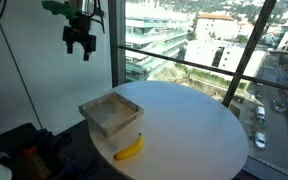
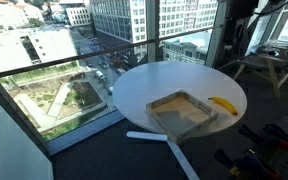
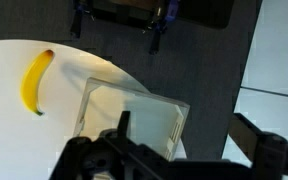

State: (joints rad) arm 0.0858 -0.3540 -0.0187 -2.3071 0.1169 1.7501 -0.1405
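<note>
Wrist view: clear bin (image 3: 132, 118) lies almost straight below the claw (image 1: 81, 45) (high up, empty, jaws spread wide), banana (image 3: 34, 80) on the white table (image 3: 4, 130) off to one jaw's side, long axis crosswise to the closing line

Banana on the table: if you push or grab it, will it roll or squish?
The banana is curved and lies flat on the table, so it would probably spin or slide rather than roll. Its skin looks smooth, so it may slip. It looks ripe yellow, so likely soft; squeezing hard could bruise it.
</note>
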